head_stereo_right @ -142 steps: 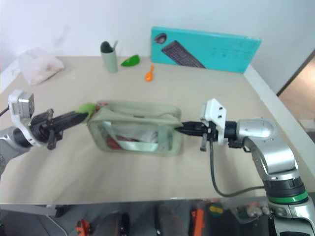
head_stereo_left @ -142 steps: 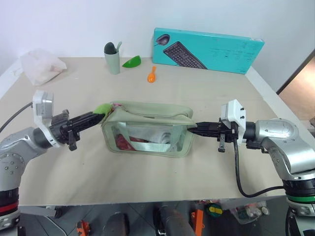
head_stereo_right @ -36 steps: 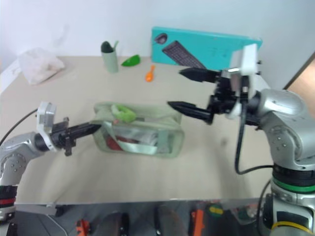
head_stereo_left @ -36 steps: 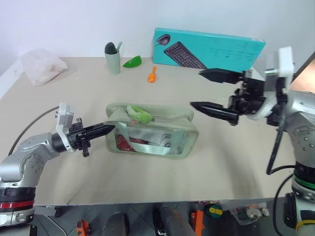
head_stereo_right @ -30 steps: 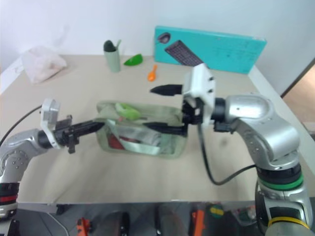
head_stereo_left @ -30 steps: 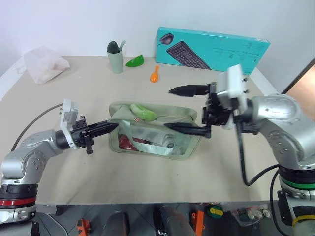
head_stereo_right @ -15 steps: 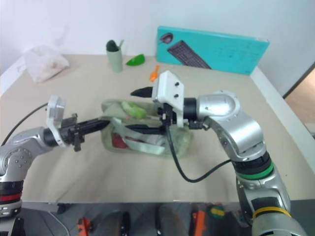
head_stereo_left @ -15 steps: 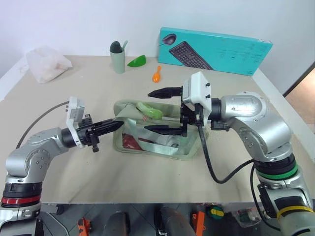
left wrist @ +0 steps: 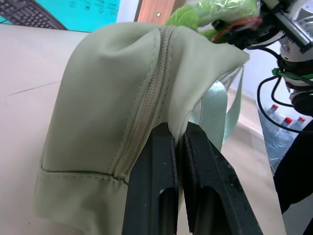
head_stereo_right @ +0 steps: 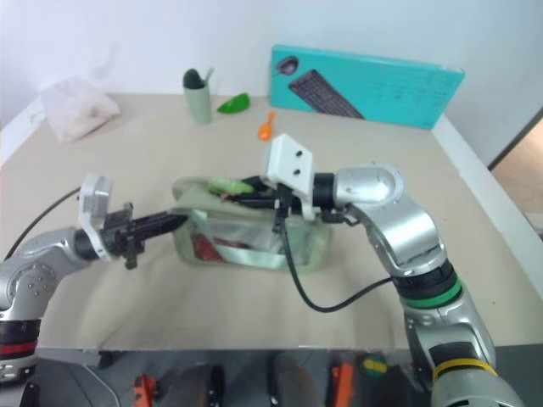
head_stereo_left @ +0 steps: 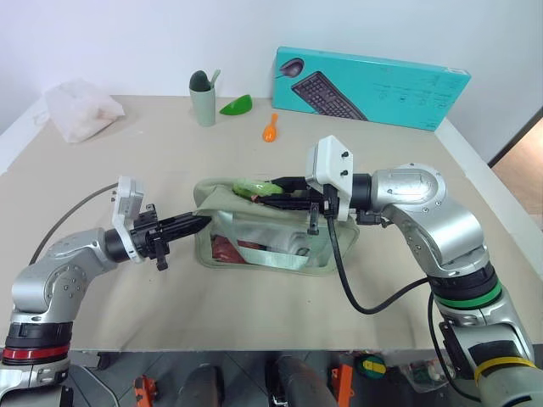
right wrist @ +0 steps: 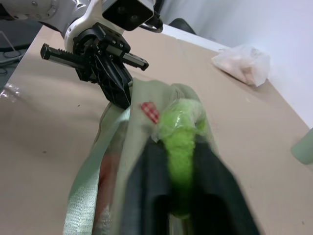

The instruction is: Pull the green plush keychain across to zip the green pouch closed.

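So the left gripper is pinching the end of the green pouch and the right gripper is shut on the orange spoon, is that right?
Not quite. The left gripper does pinch the end of the green pouch, but the right gripper is shut on the green plush keychain, as the right wrist view shows. The orange spoon lies untouched farther back on the table.

The table (head_stereo_left: 280, 331) lies bare in front of the green pouch (head_stereo_left: 271, 242) and to its right. Behind it, open surface runs to the grey-green cup (head_stereo_left: 203, 100), green leaf piece (head_stereo_left: 237, 105), orange spoon (head_stereo_left: 271, 131) and keyboard box (head_stereo_left: 370, 86). A plastic bag (head_stereo_left: 81, 100) fills the far left corner.
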